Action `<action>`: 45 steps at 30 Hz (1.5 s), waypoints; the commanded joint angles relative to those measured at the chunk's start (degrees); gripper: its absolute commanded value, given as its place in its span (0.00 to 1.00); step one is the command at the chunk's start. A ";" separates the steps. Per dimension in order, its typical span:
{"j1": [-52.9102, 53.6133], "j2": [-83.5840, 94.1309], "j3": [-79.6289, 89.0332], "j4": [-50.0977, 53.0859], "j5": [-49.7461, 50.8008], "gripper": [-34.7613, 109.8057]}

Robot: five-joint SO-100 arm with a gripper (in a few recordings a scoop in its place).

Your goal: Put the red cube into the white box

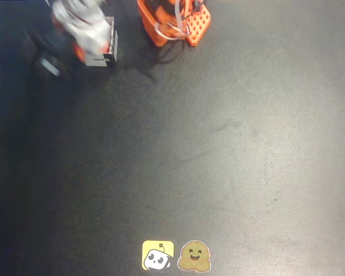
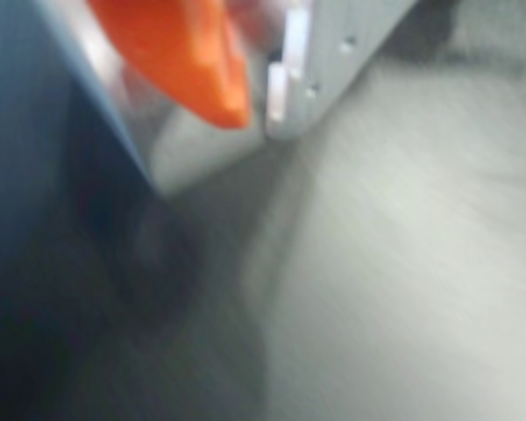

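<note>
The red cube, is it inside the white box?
Cannot tell. In the overhead view the blurred tool covers the small white cardboard box, hiding its inside.

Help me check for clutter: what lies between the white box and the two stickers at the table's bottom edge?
Nothing. In the overhead view, the stretch from the white box down to the yellow sticker and brown sticker is bare black table.

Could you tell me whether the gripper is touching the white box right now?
Cannot tell. In the overhead view the blurred gripper overlaps the white box at the table's top left, hiding any contact or gap; the wrist view is too blurred to settle it.
</note>
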 commanded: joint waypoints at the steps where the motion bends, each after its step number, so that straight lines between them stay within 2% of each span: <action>1: -14.85 1.41 -1.58 -4.13 -4.31 0.24; 8: -32.87 10.46 5.01 -10.20 -4.22 0.24; 12: -38.76 19.95 13.01 -12.39 -3.96 0.24; 16: -43.24 35.07 21.71 -9.76 -2.37 0.24; 22: -44.30 55.72 31.11 0.44 1.32 0.24; 30: -44.47 55.72 40.17 -2.72 9.67 0.24; 34: -44.03 55.72 45.26 -6.24 9.40 0.24; 41: -42.45 55.72 45.26 0.53 9.93 0.24; 45: -42.45 55.72 45.26 0.53 9.84 0.24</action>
